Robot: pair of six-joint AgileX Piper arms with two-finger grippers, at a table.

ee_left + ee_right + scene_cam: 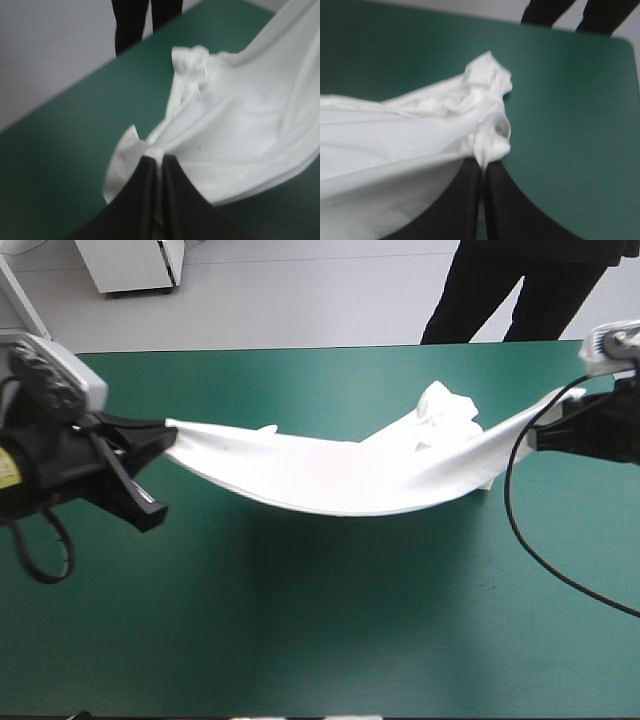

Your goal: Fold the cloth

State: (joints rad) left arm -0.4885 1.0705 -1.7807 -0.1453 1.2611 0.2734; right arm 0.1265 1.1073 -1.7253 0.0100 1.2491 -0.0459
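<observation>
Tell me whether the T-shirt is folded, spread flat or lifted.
Lifted, unfolded: the T-shirt sags between the left gripper and the right gripper, each with jaws shut on an end.

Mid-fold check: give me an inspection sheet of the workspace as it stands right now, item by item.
surface: teal-green cover, smooth, with a shadow under the lifted cloth.
job's things: T-shirt stretched between both arms, sagging in the middle, with a crumpled bunch near its right end; not folded yet.
clutter: nothing seen.
grippers: left gripper shut on the T-shirt's left end; right gripper shut on its right end.
cables: nothing seen apart from the robot's own.
surroundings: nothing seen at or over the tabletop.
</observation>
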